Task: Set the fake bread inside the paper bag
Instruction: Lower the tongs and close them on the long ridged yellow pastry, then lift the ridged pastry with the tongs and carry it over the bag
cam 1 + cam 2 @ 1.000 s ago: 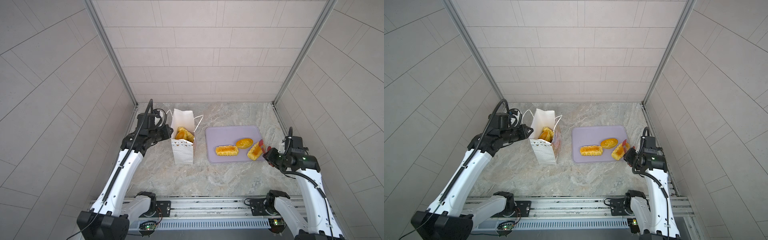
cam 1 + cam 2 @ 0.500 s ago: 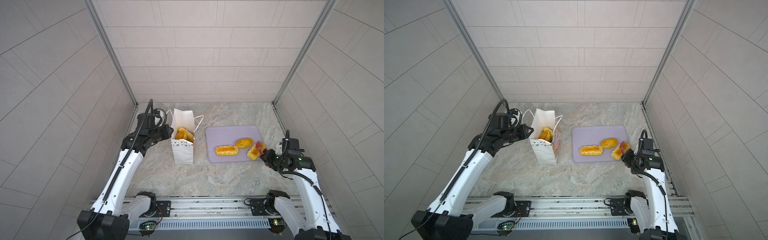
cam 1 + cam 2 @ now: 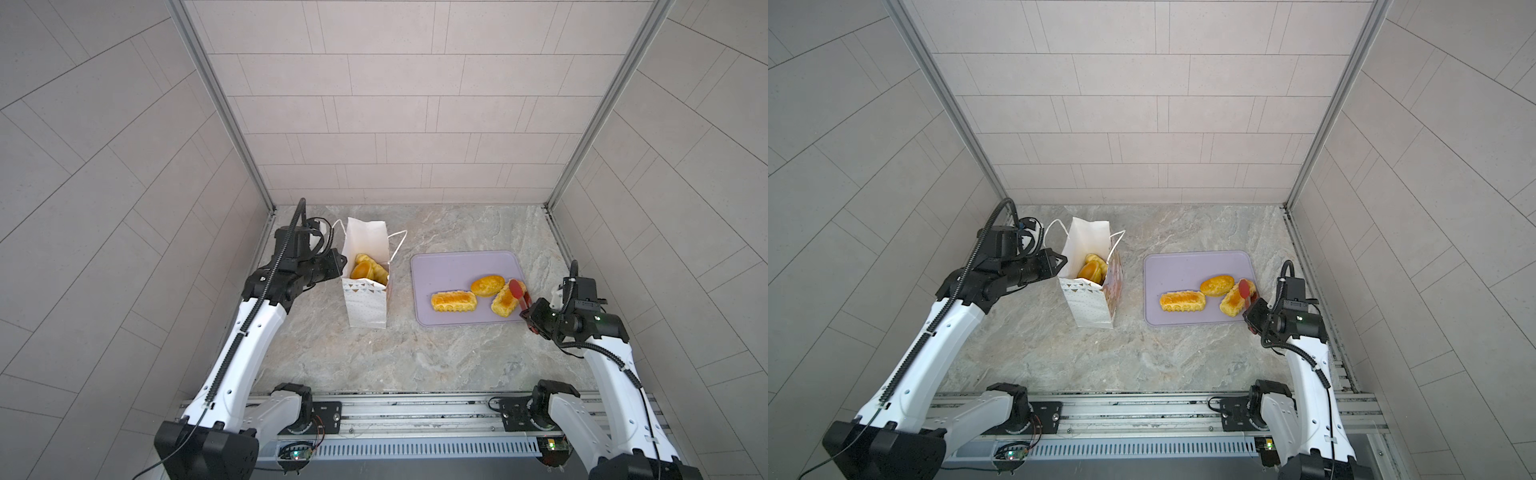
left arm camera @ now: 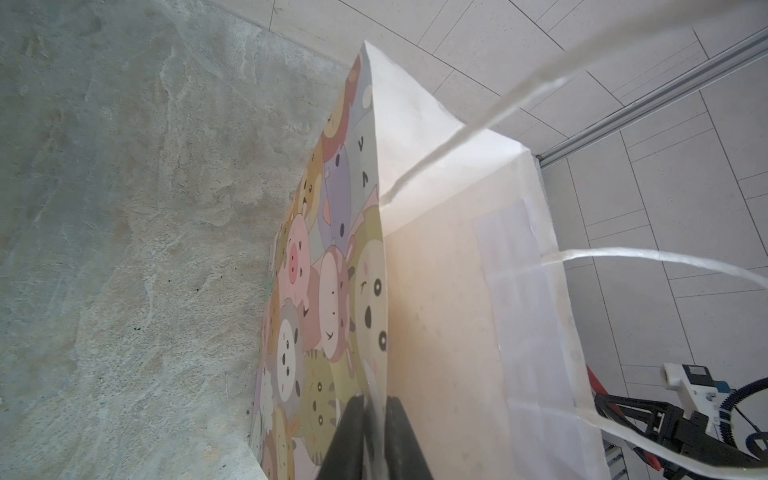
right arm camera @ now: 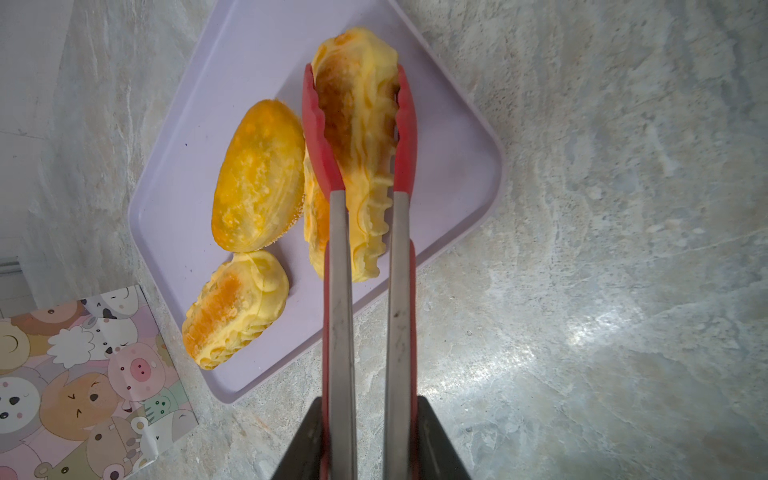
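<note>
My right gripper (image 5: 370, 405) is shut on a pair of red-tipped metal tongs (image 5: 338, 291). The tongs' tips clamp a long ridged piece of fake bread (image 5: 361, 124) at the tray's right end (image 3: 505, 301). On the lilac tray (image 3: 449, 266) also lie an oval bun (image 3: 487, 284) and a second ridged loaf (image 3: 453, 301). The white paper bag (image 3: 368, 307) stands upright to the left of the tray with several pieces of fake bread (image 3: 365, 268) inside. My left gripper (image 4: 374, 401) is shut on the bag's top edge and holds its mouth open.
The bag's white cord handles (image 4: 648, 257) hang loose near my left gripper. The marble table (image 3: 436, 353) is walled in by tiled panels on three sides. A metal rail (image 3: 415, 415) with both arm bases runs along the front edge.
The tongs have moved in over the right-hand ridged loaf and narrowed onto it. The left arm and the bag have stayed still.
</note>
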{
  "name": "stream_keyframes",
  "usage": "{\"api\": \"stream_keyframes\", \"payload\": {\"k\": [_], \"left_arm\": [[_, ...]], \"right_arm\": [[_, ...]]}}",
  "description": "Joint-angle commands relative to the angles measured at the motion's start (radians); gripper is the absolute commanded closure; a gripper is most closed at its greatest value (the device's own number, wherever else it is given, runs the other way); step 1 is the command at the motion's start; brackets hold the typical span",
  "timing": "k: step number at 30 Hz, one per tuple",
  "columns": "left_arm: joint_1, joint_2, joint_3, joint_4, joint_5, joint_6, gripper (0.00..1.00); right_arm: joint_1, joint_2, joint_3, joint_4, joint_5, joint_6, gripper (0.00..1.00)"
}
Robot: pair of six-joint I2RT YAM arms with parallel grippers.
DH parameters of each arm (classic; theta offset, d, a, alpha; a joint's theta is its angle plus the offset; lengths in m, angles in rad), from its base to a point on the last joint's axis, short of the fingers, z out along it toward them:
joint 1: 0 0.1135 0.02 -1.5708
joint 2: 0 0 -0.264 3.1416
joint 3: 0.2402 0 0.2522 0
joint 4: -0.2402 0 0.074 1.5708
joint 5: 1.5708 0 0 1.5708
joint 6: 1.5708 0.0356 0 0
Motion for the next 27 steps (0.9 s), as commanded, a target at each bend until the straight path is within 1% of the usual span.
{"api": "stream_keyframes", "payload": {"k": [1, 13, 27], "left_arm": [[0.007, -0.011, -0.009, -0.008, -0.008, 0.013, 0.86], [0.007, -0.009, -0.009, -0.007, -0.006, 0.014, 0.86], [0.005, -0.004, -0.003, -0.01, -0.009, 0.016, 0.86]], "right_arm": [[-0.001, -0.009, 0.057, 0.012, 0.019, -0.001, 0.71], [-0.001, -0.009, 0.134, -0.021, 0.061, -0.034, 0.74], [-0.001, -0.001, 0.233, -0.031, 0.048, -0.056, 0.76]]}}
